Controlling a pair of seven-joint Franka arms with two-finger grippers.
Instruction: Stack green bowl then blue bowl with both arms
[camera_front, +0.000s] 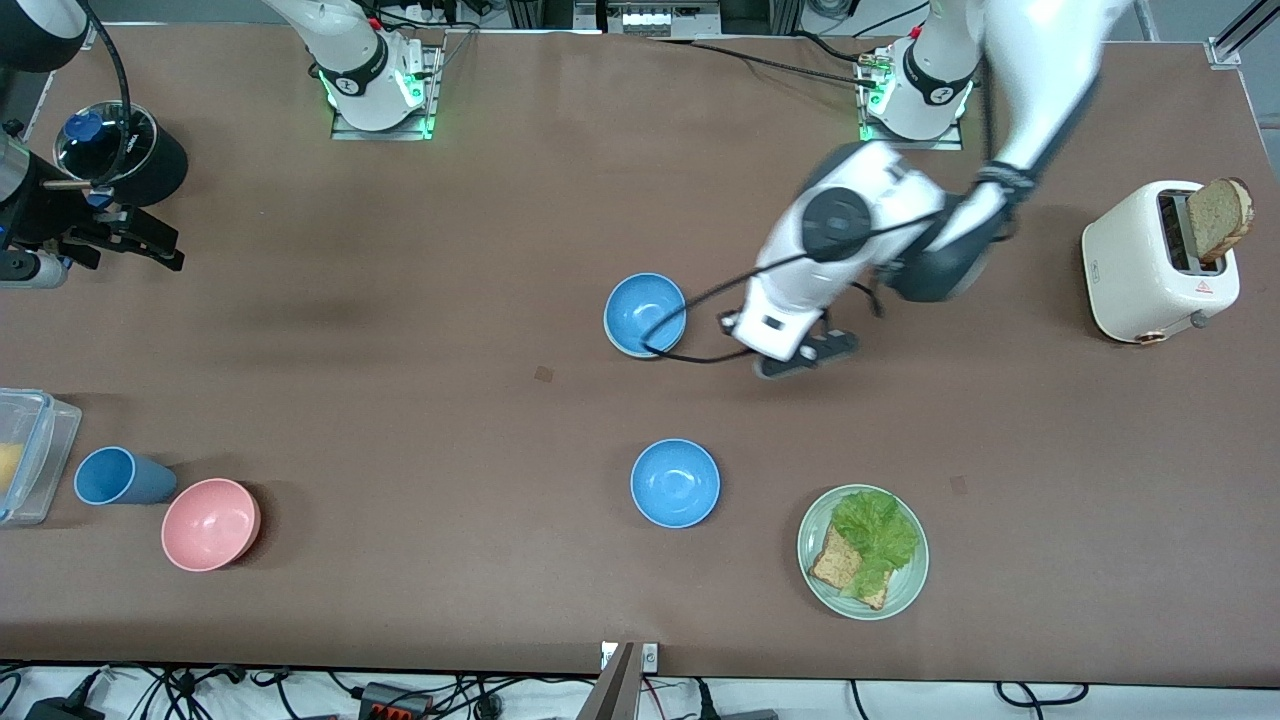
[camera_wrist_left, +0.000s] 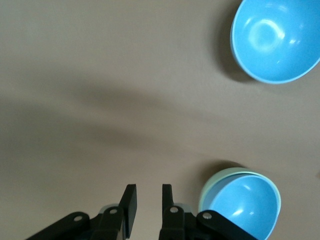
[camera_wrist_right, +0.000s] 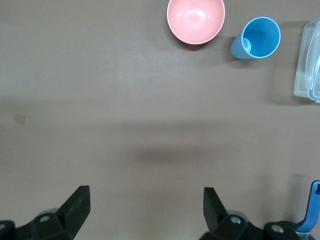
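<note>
Green bowl (camera_wrist_left: 209, 189): sitting on the brown table (camera_front: 400, 400) in the middle of the front frame, just beside the left gripper; only a pale rim is showing, and from the front view it can barely be made out.
Blue bowl (camera_wrist_left: 245, 206): nesting upright inside the green bowl and covering nearly all of it.
Second blue bowl (camera_front: 675, 483): lying alone lower in the front frame, nearer the camera, well apart from the stack.
Left gripper (camera_wrist_left: 148, 205): moving fast well above bare table beside the stack, toward the left arm's end; fingers standing a narrow gap apart and gripping nothing.
Right gripper (camera_wrist_right: 145, 206): waiting over bare table at the right arm's end, in the upper part of the front frame; fingers spread wide and carrying nothing.
Pink bowl (camera_front: 210, 523): resting low in the front frame at the right arm's end, just beside a blue cup (camera_front: 115, 476) standing upright.
Plate (camera_front: 905, 590): sitting low in the front frame, carrying bread and lettuce.
Toaster (camera_front: 1150, 265): standing at the left arm's end with a slice poking out.
</note>
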